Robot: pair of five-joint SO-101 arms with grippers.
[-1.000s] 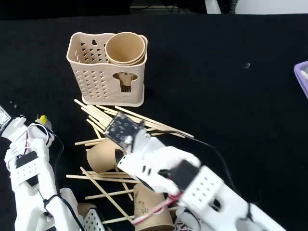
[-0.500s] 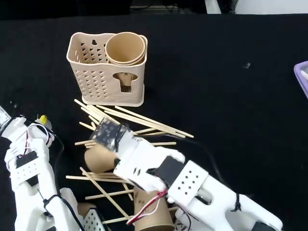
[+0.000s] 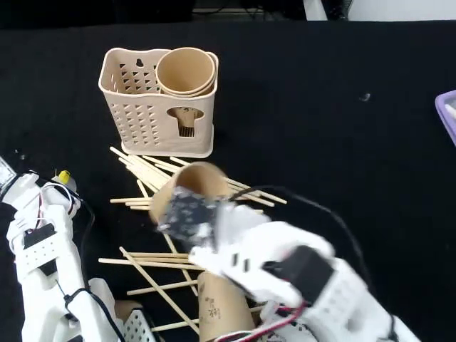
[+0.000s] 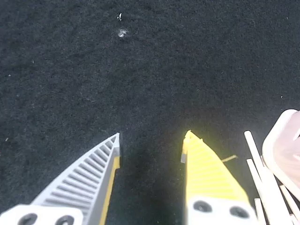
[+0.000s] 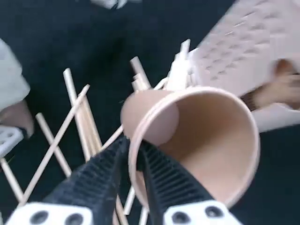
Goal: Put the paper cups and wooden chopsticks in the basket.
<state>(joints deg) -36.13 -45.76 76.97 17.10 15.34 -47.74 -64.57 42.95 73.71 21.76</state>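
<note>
Paper cup (image 3: 191,184) hangs in my right claw (image 3: 178,204) over the scattered wooden chopsticks (image 3: 142,169), near the basket (image 3: 135,121), where more cups (image 3: 185,70) sit nested in 1 compartment. Another cup (image 3: 217,310) lies on its side on the black table (image 3: 342,142) beside my arm.

My left wrist camera looks at my left claw (image 4: 150,140), its 2 fingers spread apart with nothing but table between them, chopstick ends just beside.

From my right wrist, the right claw (image 5: 132,146) pinches the paper cup's rim, 1 finger (image 5: 157,168) inside the mouth, 1 outside, with the basket beyond.
</note>
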